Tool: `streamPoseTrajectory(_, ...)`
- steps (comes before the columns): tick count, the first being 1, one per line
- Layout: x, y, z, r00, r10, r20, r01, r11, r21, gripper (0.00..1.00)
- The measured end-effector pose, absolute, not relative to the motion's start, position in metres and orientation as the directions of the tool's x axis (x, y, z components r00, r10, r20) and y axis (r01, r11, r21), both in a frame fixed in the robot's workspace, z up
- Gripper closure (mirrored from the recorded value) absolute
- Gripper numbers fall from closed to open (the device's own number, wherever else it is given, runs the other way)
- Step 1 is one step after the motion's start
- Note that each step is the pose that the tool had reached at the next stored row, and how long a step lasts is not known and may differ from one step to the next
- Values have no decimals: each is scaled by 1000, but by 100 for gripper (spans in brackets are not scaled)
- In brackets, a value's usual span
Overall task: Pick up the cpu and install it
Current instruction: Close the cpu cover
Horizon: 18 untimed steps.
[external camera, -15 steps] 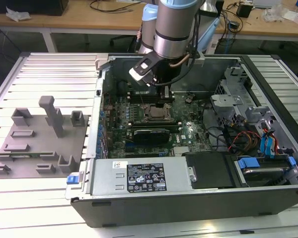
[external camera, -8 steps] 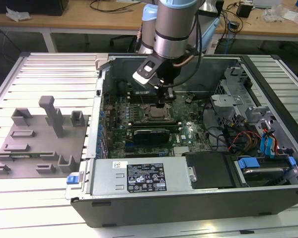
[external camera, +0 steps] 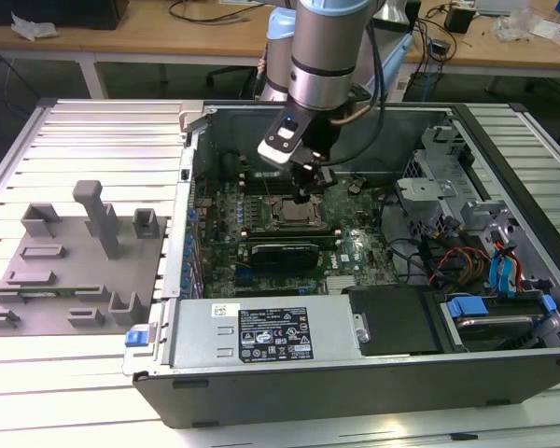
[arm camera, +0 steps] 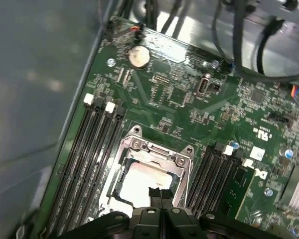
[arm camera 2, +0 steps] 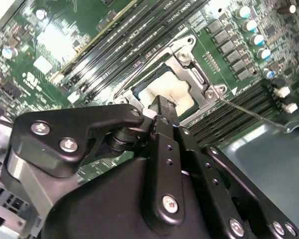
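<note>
The cpu [arm camera: 135, 182] is a pale square chip lying flat inside the dark metal-framed socket [arm camera: 154, 151] on the green motherboard. In the second wrist view the cpu [arm camera 2: 178, 97] sits the same way within the socket frame [arm camera 2: 189, 59]. My gripper [arm camera: 159, 192] hangs directly over one edge of the chip, with its two black fingers pressed together and nothing between them. In the second wrist view the gripper [arm camera 2: 162, 106] hides part of the chip; whether the tips touch it I cannot tell. In the exterior view the gripper [external camera: 305, 194] is low inside the open computer case, just above the socket [external camera: 289, 215].
Memory slots [arm camera: 92, 149] flank the socket on both sides. A graphics card [external camera: 282, 254] lies in front of it, a power supply [external camera: 271, 334] nearer still, and drive cages with cables [external camera: 467, 233] at the exterior view's right. A grey tray [external camera: 65, 271] with upright blocks sits outside the case.
</note>
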<state>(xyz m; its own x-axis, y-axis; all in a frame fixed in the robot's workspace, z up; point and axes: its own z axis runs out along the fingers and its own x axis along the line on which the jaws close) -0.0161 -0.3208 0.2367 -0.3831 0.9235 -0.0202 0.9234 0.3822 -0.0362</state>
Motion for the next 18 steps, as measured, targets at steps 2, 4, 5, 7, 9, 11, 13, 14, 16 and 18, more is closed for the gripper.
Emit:
streamPoseTrajectory(2,-16,-321,237,-438,899,-20,898,438,-36,89)
streamPoseTrajectory(4,-16,-321,237,-476,879,-20,879,475,-36,89)
streamPoseTrajectory(5,-16,-321,237,-490,872,-21,872,489,-36,89)
streamPoseTrajectory(7,-16,-321,237,-525,851,-21,851,524,-37,89)
streamPoseTrajectory(9,-16,-321,237,-566,824,-21,824,565,-37,89)
streamPoseTrajectory(11,-16,-321,237,-599,801,-21,801,598,-37,89)
streamPoseTrajectory(13,-16,-321,237,-643,765,-21,766,642,-37,89)
streamPoseTrajectory(14,-16,-321,237,-660,751,-21,751,659,-37,89)
streamPoseTrajectory(16,-16,-321,237,-689,724,-21,725,688,-37,89)
streamPoseTrajectory(18,-16,-321,237,-723,691,-21,691,722,-37,89)
